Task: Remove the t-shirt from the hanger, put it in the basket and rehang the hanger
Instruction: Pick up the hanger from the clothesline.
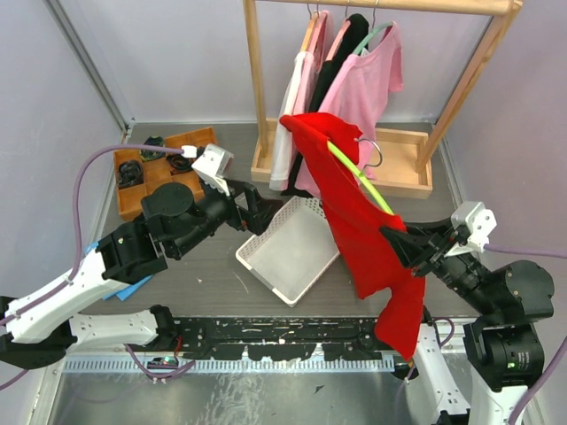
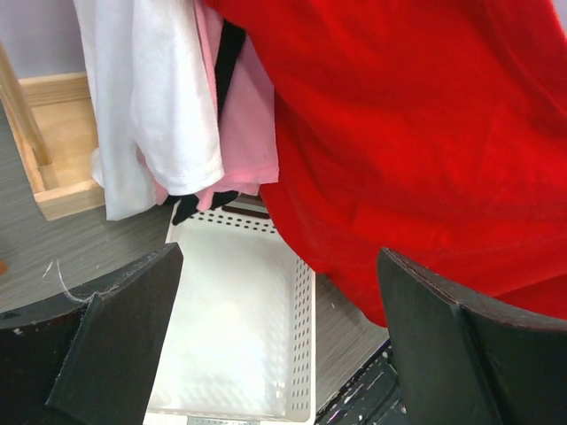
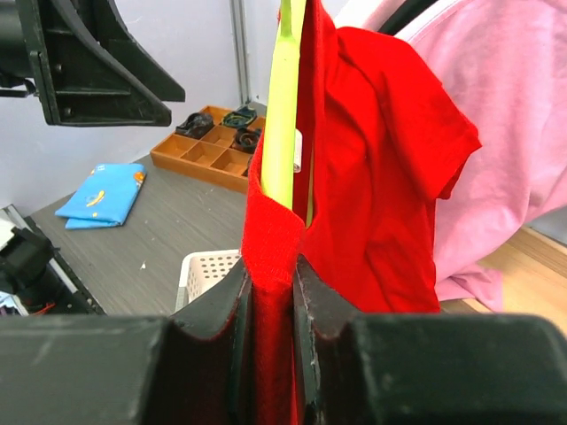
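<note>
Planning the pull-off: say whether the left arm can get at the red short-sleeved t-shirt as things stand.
Probably yes: the left gripper is open and faces the red short-sleeved t-shirt, with nothing between them.

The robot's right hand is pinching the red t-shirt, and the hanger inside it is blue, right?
Not quite: the hanger is yellow-green, not blue, as the right wrist view shows. The right gripper is indeed pinching the red t-shirt.
</note>
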